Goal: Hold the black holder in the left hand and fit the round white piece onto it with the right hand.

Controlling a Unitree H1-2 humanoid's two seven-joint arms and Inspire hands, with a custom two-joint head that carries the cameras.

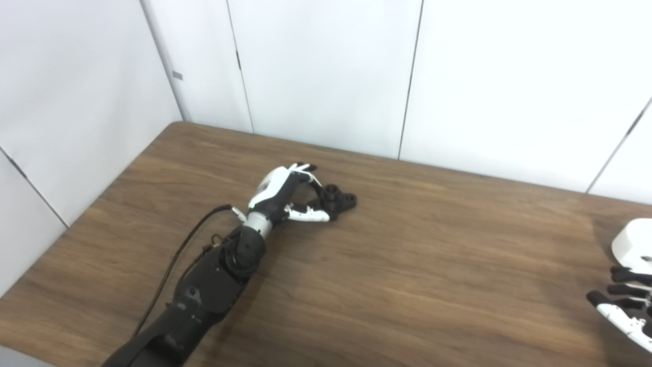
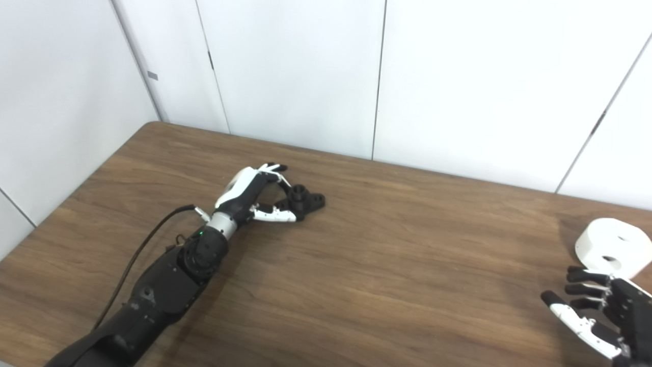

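you see the left hand w/ fingers curled around the black holder on the table. right hand is spread, empty; the white piece lies just beyond its fingertips.

The left hand is white-backed with black fingers and a silver wrist; a black cable trails along its black forearm. The right hand matches.

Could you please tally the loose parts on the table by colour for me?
Black: 1, the black holder, at the left hand.
White: 1, the round white piece, beside the right hand.
Total: 2
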